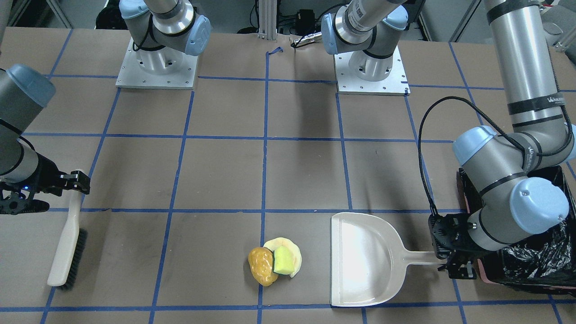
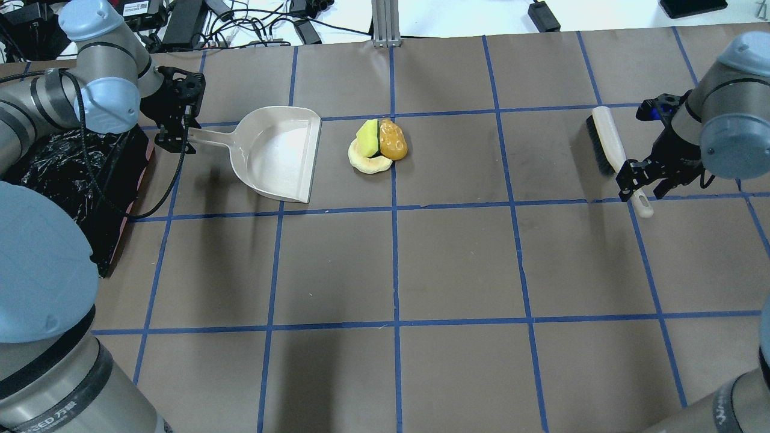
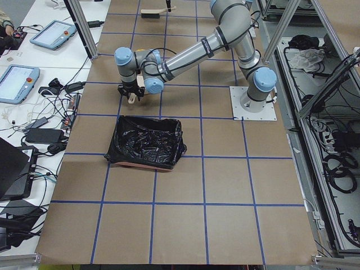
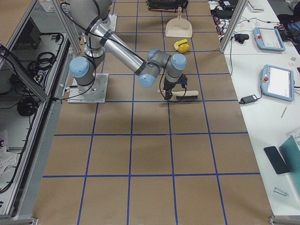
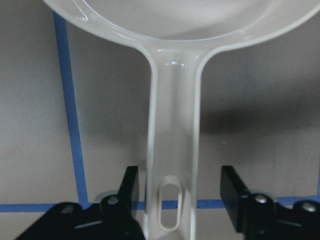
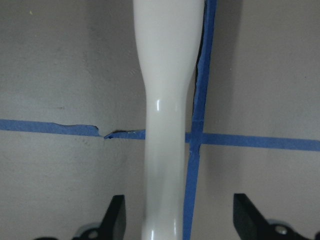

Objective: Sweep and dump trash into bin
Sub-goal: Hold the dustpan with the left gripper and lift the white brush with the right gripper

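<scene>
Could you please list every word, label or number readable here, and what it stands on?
"WAN…", white print on the black band of the left arm; rest blurred.
"…CED" plus Chinese characters, on a dark band low in the overhead view; partly unclear.
White sticker near the left arm's base: too small to read.
The dustpan, brush and bin: no text.

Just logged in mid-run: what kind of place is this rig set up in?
Most likely a robotics lab work cell: the table carries a blue tape grid, teach pendants lie on a side desk, and aluminium frame posts stand at the table's edge.
</scene>
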Controlling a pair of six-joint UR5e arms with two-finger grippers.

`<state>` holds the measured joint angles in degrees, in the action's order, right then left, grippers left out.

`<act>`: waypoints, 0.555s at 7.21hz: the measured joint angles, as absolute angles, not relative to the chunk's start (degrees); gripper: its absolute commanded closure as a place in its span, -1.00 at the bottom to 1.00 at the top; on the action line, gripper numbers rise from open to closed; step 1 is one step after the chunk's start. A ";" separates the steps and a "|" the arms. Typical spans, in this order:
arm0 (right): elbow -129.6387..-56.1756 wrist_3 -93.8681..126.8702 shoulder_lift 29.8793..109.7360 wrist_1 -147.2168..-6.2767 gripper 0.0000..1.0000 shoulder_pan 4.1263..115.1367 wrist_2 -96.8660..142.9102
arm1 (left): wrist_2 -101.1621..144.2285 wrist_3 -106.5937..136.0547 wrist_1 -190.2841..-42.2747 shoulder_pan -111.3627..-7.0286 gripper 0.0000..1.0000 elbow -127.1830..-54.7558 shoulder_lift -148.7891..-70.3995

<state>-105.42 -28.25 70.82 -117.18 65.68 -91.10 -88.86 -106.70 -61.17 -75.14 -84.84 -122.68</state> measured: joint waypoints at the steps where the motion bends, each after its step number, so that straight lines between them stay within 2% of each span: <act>1: -105.40 -28.17 70.74 -117.16 -0.29 65.69 -91.08 | -88.86 -106.59 -61.17 -75.14 0.36 -84.87 -122.69; 2: -105.39 -28.05 70.70 -117.03 -0.25 65.69 -91.06 | -88.86 -106.55 -61.17 -75.14 0.38 -84.89 -122.69; 4: -105.35 -27.96 70.71 -116.73 -0.03 65.76 -91.06 | -89.03 -106.12 -61.13 -75.34 0.47 -84.80 -122.69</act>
<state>-105.35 -27.96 70.71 -116.73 65.76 -91.06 -89.03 -106.12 -61.13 -75.34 -84.80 -122.69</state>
